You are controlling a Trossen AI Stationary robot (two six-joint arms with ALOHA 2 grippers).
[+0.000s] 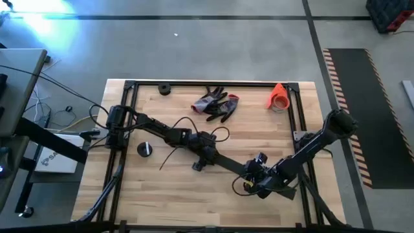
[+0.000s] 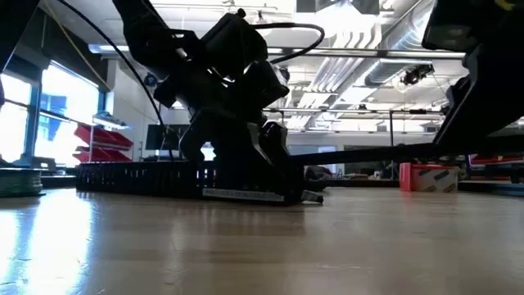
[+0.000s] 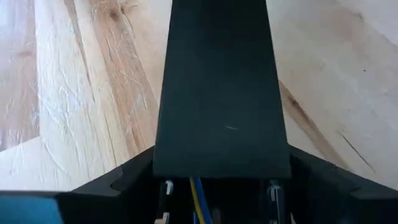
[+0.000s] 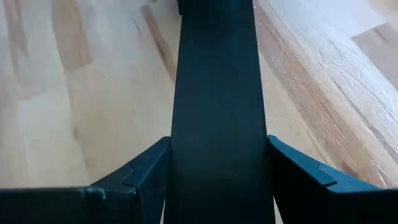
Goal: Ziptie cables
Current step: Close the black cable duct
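— Which step is this?

— A preparatory one, I'd judge. The left gripper (image 1: 206,150) sits near the middle of the surface (image 1: 168,194), and the right gripper (image 1: 253,176) is at its 4 o'clock. Each has its jaws pinching one end of a long flat black strip (image 1: 226,164), which spans the gap between them. Both wrist views show the strip clamped between the fingers.

— And the cables?

— The cables (image 1: 171,155) arching above the surface, from 9 to 12 o'clock of the left gripper, are the arm's own wiring. One strand trails toward 8 o'clock.

— So what does the next move call for?

— The strip probably has to be set down or positioned, freeing a gripper to gather the cables. Collecting them into one bundle needs a low, careful pinch.

— Anything else around?

— The work gloves (image 1: 217,103) lie at 12 o'clock, well apart.
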